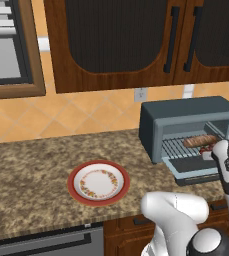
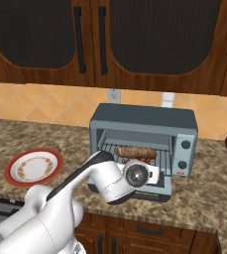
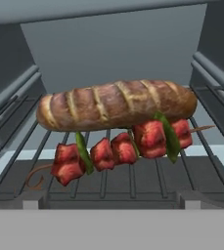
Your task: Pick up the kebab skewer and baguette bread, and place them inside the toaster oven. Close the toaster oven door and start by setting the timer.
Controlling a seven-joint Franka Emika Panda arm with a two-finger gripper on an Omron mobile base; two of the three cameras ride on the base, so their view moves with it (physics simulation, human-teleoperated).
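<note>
The toaster oven (image 1: pixel 186 117) stands on the counter with the toaster oven door (image 1: pixel 193 166) dropped open. On its wire rack (image 3: pixel 133 178) lies the baguette bread (image 3: pixel 116 104), a brown scored loaf. The kebab skewer (image 3: pixel 123 146) rests just in front of the loaf and leans on it, with red chunks and green slices. Both views from the base show the baguette bread (image 2: pixel 136 152) on the rack. My gripper (image 2: pixel 152 172) hovers over the lowered door at the oven's mouth, open, with nothing in it. Its fingertips show at the bottom of the hand view.
A red-rimmed plate (image 1: pixel 98 182) sits bare on the granite counter (image 1: pixel 31 175) left of the oven. The oven's knob panel (image 2: pixel 184 151) is at its right side. Dark wood cabinets (image 2: pixel 149 39) hang above, and my own arm (image 2: pixel 92 178) crosses in front of the door.
</note>
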